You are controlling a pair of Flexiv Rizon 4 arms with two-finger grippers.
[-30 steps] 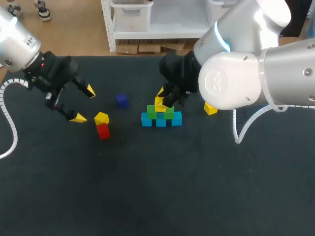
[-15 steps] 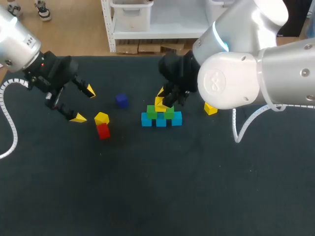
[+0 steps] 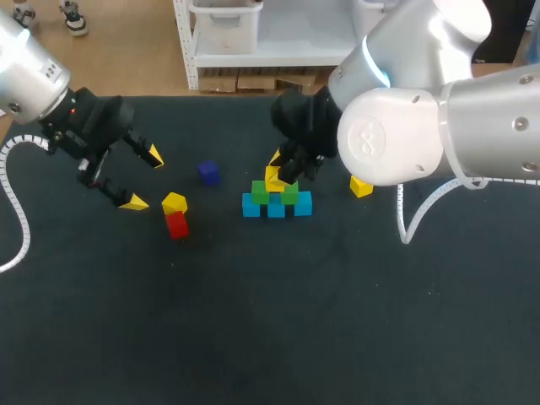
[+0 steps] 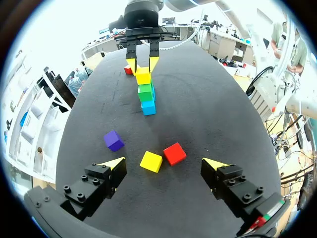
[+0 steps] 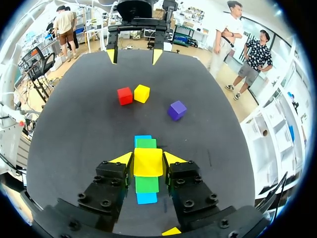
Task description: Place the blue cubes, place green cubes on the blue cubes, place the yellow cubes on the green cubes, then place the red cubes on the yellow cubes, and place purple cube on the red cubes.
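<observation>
The right gripper (image 5: 148,157) clamps a yellow cube (image 5: 148,166) atop the green cubes (image 5: 147,184); ahead lie a red cube (image 5: 124,95), a second yellow cube (image 5: 141,93) and a purple cube (image 5: 177,109).

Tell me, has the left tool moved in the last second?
No. The left tool stays open, just as far from the loose yellow cube and red cube.

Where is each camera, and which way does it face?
Head: above and behind the robot, looking down on the table; left arm, right arm show.
Left wrist: on the left wrist, facing the stack across the table; its open left tool shows.
Right wrist: on the right wrist, facing over the stack; the right tool is shut on the top yellow cube.
Shared: both wrist views show the red cube.
</observation>
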